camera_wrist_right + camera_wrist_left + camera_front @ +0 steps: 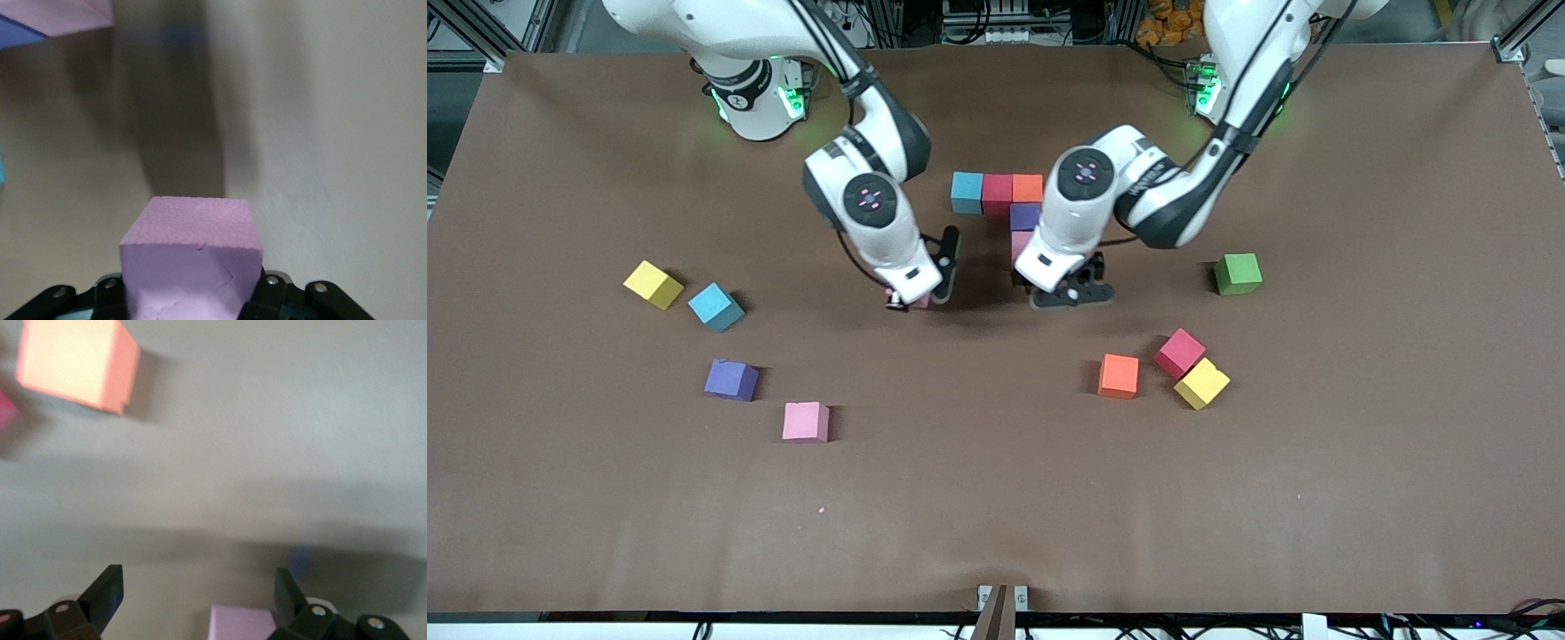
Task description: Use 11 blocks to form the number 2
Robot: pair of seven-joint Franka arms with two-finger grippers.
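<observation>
Brown matte tabletop (996, 498), faintly grainy. Foam cubes in a started figure: blue (966, 192), red (997, 194), orange (1028, 188) in a row, purple (1024, 216) at 6 o'clock of the orange. Right gripper (919, 298) clamped on dimpled pink cube (192, 257), low over table. Left gripper (1069, 292) fingers apart, over another pink cube (240, 623) in the figure. Loose cubes scattered nearer the camera.
</observation>
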